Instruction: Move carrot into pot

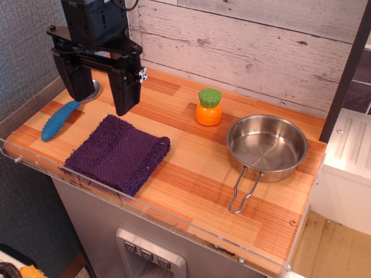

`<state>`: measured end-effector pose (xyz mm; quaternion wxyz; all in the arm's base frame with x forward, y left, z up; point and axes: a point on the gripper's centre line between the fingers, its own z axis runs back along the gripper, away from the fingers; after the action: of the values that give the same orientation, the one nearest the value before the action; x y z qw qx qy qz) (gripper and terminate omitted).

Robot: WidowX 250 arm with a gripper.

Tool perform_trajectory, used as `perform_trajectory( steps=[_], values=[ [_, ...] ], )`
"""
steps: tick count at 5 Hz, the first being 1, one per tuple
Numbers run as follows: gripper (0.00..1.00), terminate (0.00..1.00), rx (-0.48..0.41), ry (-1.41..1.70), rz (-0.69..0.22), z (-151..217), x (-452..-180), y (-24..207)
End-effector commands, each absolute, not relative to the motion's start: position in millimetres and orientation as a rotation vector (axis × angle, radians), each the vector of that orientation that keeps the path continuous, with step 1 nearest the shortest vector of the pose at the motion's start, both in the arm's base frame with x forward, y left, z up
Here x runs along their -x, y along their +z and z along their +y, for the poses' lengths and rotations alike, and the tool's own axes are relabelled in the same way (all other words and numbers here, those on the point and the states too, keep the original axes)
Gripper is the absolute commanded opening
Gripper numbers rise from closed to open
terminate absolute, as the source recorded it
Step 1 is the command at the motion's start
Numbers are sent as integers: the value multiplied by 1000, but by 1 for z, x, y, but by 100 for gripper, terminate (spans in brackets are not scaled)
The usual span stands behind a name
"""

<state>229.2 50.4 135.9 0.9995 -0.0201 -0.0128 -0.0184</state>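
The carrot (pixel 208 108) is a stubby orange toy with a green top, standing upright on the wooden table near the back middle. The pot (pixel 267 146) is a shallow shiny steel pan, empty, to the right of the carrot, with its wire loop handle (pixel 243 191) pointing toward the front edge. My gripper (pixel 99 98) hangs at the back left, above the table and well left of the carrot. Its two black fingers point down, spread apart, with nothing between them.
A folded purple towel (pixel 119 153) lies at front left below the gripper. A blue-handled utensil (pixel 58 120) lies at the far left edge. A clear plastic lip (pixel 174 223) runs along the table front. A wood-plank wall (pixel 243 46) stands behind; a white appliance (pixel 348 168) stands right.
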Motion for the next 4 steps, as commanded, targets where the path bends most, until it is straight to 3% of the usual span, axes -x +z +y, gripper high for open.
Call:
perform_trajectory(
  steps=[1, 4],
  values=[
    [100, 0, 40, -37, -26, 50, -229, 136],
    [100, 0, -36, -11, -101, 35, -328, 105]
  ],
)
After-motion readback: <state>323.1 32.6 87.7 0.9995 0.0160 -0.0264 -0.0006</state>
